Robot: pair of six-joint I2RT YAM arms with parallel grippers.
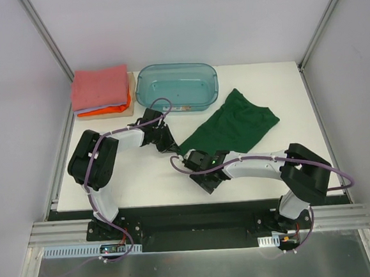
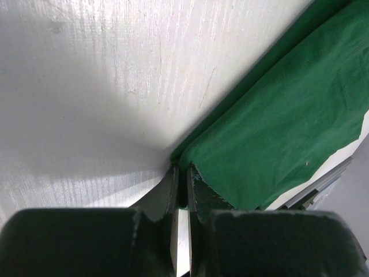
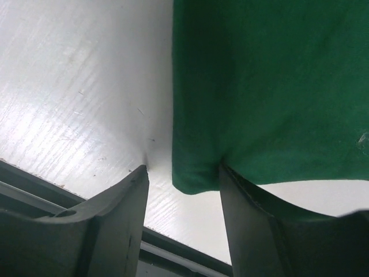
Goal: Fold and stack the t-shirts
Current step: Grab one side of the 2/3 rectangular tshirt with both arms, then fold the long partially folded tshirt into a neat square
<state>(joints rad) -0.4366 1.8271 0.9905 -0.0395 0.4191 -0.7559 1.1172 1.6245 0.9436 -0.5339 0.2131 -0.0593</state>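
Green shirt (image 1: pixel 235 125) lies on the table (image 1: pixel 146 180), right of centre, as a slanted band of cloth; it runs from just in front of the bin's right end down and left toward the two grippers; its far end is rumpled and its near-left end narrows to a corner.

Left gripper (image 1: pixel 167 144) sits at that corner; in the left wrist view its fingers (image 2: pixel 167 193) are pressed together, and the edge of the cloth runs straight into the slit between their tips, so it pinches the corner of the green shirt; bare table shows to the left of the tips and green cloth spreads away to the right.

Right gripper (image 1: pixel 208 170) is low over the near edge of the same shirt, a little right of the left gripper; in the right wrist view its jaws stand apart, and a rounded folded corner of the cloth sits in the gap; one finger (image 3: pixel 248 225) touches the cloth, the other is clear of it, over the bare table; nothing is clamped there.

Bin (image 1: pixel 175 66), translucent teal, stands at the back centre of the table.

Stack (image 1: pixel 101 94) of folded shirts rests in the back-left corner, just beside the bin and well apart from the green shirt; salmon shirt (image 1: pixel 99 86) is on top, a thin edge of lavender shirt (image 1: pixel 88 109) shows under it, and orange shirt (image 1: pixel 115 108) is below that, on a tan layer.
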